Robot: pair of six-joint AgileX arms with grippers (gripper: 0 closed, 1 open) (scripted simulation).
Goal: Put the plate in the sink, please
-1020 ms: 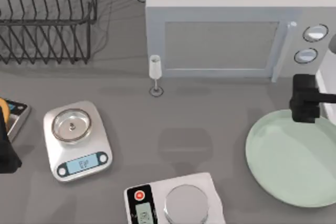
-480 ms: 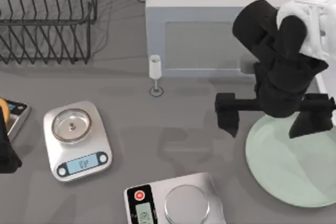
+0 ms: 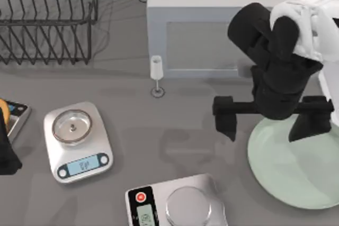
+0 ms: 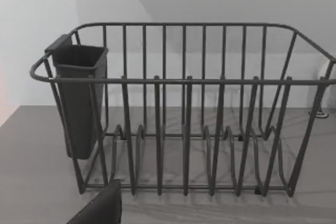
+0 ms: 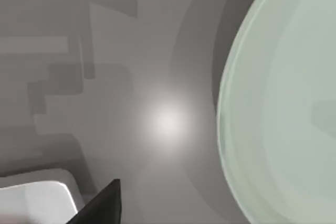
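Top view: microwave point(image 3: 228, 30) fills twelve to two o'clock, with my right arm's black bulk hanging before its door. Below it, at four o'clock, the plate point(image 3: 288, 170) lies flat on the counter. The right gripper point(image 3: 270, 123) hovers spread wide across the plate's nine-o'clock rim, one finger outside, one above the dish, holding nothing. Risk, as I judge it: descending crooked, a fingertip could strike the rim and skid the smooth plate away. The left gripper point(image 3: 6, 154) waits at nine o'clock; its fingers I cannot tell.
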